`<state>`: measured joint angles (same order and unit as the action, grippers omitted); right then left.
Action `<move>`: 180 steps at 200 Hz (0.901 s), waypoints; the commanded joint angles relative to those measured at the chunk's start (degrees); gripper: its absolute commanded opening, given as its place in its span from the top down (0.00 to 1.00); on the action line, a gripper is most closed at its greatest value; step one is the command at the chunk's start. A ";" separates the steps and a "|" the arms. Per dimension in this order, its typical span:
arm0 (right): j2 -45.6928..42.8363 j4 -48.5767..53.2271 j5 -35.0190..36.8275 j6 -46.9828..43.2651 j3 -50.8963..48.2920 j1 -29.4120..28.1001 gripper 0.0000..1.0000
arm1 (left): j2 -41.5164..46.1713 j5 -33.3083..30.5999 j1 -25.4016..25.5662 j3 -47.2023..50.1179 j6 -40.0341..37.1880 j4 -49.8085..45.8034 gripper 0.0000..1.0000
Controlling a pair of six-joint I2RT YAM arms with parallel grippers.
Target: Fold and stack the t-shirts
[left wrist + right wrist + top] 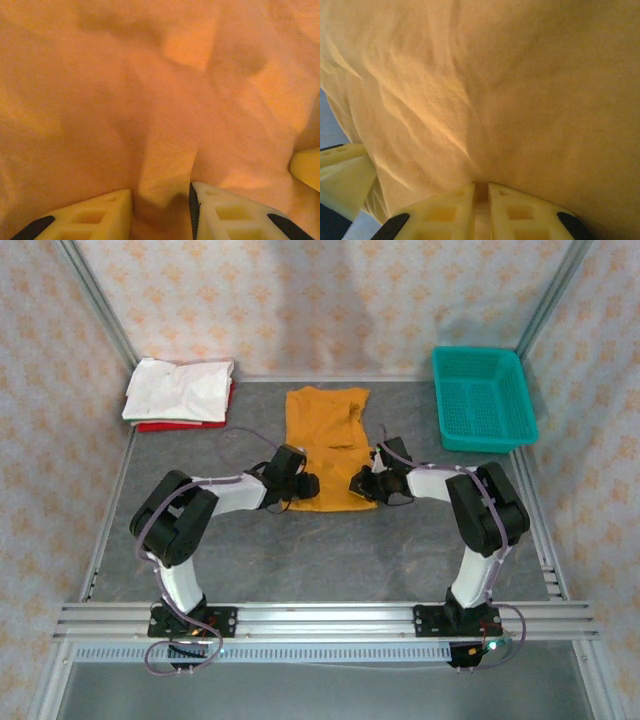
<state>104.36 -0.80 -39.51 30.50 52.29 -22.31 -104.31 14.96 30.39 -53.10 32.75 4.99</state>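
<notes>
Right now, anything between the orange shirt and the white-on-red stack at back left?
Nothing visible. Bare table lies between the orange t-shirt and the white t-shirt on the red t-shirt. The teal basket sits on the opposite side. The left gripper and right gripper are at the orange shirt's near edge.

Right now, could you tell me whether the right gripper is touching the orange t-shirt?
Touching. The right wrist view shows the right gripper with its fingers slightly apart on the orange t-shirt.
</notes>
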 commanded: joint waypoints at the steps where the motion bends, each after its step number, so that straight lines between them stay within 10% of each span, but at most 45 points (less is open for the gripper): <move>1: 3.04 -1.01 1.74 0.90 -1.73 0.03 0.85 | -4.05 -0.62 0.39 2.89 2.40 0.39 0.65; 111: -14.35 3.41 8.17 0.48 -0.42 0.20 0.70 | 26.71 -10.49 -0.02 7.20 3.99 -11.73 0.45; 180: -17.42 -7.71 12.98 1.87 -5.27 0.46 0.63 | 26.77 3.83 -2.64 14.25 7.57 -4.82 0.37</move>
<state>89.49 -2.72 -30.46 31.70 50.17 -22.09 -73.36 12.40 27.99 -38.24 38.59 -2.35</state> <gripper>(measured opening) 0.363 0.632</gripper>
